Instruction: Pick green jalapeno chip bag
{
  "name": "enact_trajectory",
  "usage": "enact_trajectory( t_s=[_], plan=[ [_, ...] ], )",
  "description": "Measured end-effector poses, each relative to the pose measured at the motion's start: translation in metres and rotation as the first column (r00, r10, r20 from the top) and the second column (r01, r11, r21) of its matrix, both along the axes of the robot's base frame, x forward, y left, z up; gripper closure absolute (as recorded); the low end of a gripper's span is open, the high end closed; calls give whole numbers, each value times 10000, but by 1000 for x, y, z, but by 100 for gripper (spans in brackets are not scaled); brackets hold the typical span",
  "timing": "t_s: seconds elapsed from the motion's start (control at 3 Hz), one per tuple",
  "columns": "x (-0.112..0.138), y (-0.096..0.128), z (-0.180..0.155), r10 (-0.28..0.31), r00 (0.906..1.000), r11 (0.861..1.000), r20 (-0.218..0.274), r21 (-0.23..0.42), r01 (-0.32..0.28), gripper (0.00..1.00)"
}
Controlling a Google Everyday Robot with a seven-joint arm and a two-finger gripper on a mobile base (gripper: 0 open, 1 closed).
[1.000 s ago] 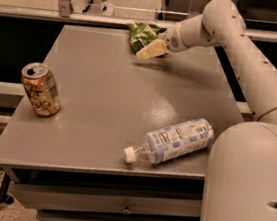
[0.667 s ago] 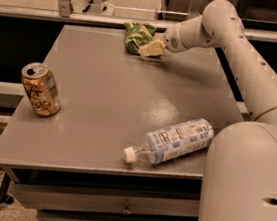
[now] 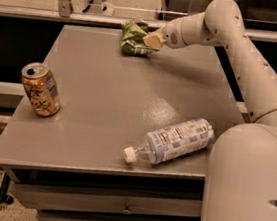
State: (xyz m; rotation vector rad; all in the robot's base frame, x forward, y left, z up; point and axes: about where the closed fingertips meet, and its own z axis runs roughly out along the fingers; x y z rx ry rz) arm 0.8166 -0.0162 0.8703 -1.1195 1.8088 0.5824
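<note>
The green jalapeno chip bag (image 3: 132,36) is a crumpled glossy green bag at the far edge of the grey table (image 3: 104,103), near its middle. My gripper (image 3: 149,40) reaches in from the right at the end of the white arm (image 3: 224,27). It is shut on the bag's right side, with a cream fingertip (image 3: 153,40) showing against the green. The bag sits at or just above the table surface; I cannot tell which.
An orange-brown drink can (image 3: 41,89) stands near the table's left edge. A clear plastic bottle (image 3: 172,139) with a blue-white label lies on its side near the front right edge. My white body (image 3: 247,191) fills the lower right. A rail (image 3: 89,18) runs behind the table.
My gripper has closed, staying almost in place, and the green bag has moved left. The can and the bottle have not moved.
</note>
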Motion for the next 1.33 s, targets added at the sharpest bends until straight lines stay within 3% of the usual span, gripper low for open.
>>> enact_trajectory(
  t_s=[0.33,1.0,1.33],
  plan=[
    [-9,0,17,221,9994,9980,285,579,-237,100],
    [-67,-19,66,1023,9884,9812,1121,1523,-1188,100],
    [-109,-26,88,1768,9765,9582,1235,2050,-1995,100]
  ],
)
